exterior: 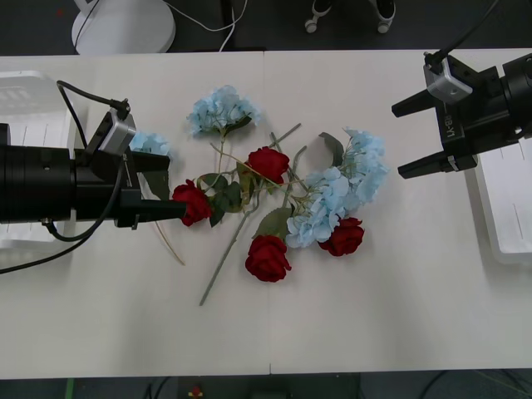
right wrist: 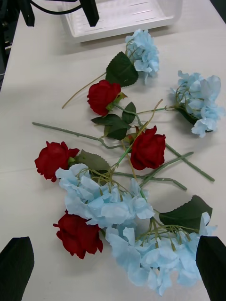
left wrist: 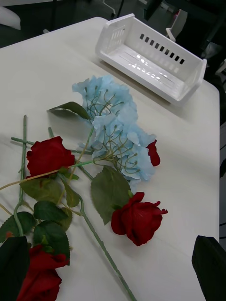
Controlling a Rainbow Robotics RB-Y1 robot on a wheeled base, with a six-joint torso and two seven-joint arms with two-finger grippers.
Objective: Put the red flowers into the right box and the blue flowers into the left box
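Several red flowers [exterior: 268, 163] and blue flowers [exterior: 332, 199] lie tangled at the table's middle. My left gripper [exterior: 170, 187] hovers open at the pile's left edge, its lower finger close to a rose [exterior: 193, 202]. The left wrist view shows that rose [left wrist: 40, 277] near one finger, with other roses [left wrist: 139, 218] and a blue cluster [left wrist: 117, 131] beyond. My right gripper [exterior: 403, 137] hangs open to the right of the pile, holding nothing. Below it I see roses [right wrist: 148, 148] and blue clusters [right wrist: 103, 197]. The left box [exterior: 25, 91] sits at the left edge, the right box [exterior: 507, 199] at the right.
Long green stems [exterior: 229, 258] and leaves stick out of the pile toward the table's front. Bare white tabletop [exterior: 374, 316] lies in front of the flowers. Beyond the far table edge are a dark floor and a white base [exterior: 123, 25].
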